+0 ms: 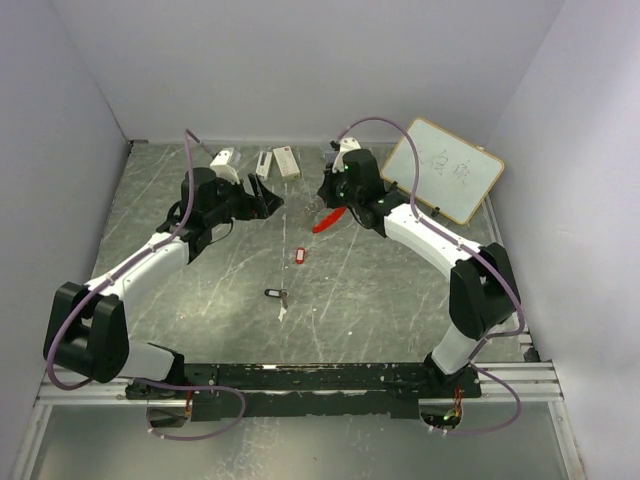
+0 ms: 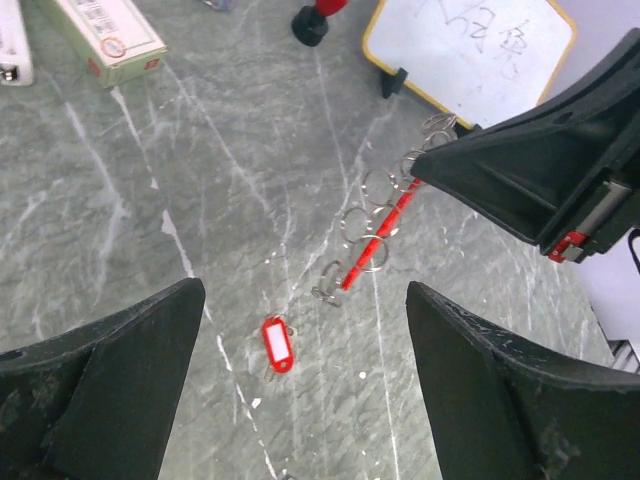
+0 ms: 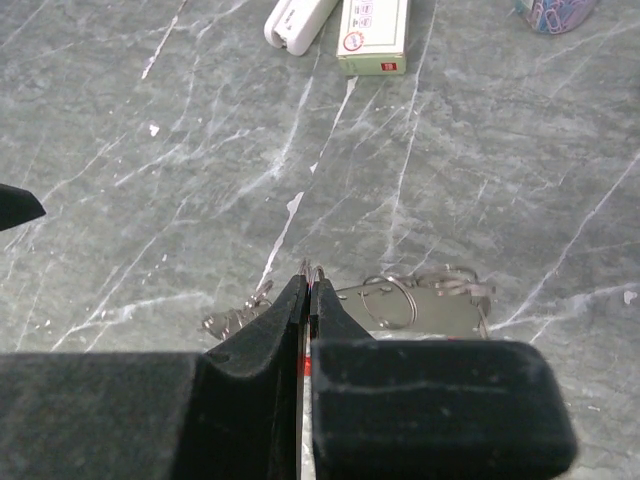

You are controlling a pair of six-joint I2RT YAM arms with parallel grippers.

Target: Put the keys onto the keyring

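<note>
The right end effector [image 3: 308, 285] pinches the keyring [image 2: 385, 225]; the left end effector [image 2: 303, 287], spread, should next take the keyring.

Right wrist: keyring [image 3: 450, 281] red piece mostly hidden, pinched inside right gripper [image 3: 308, 280]. Top view: black key [image 1: 274, 294] blade too small to tell. Left wrist: white object [image 2: 10, 45], whiteboard [image 2: 470, 50] cut by edge.

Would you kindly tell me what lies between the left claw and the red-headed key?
Nothing: in the top view only bare table separates the open left claw from the red-headed key.
</note>
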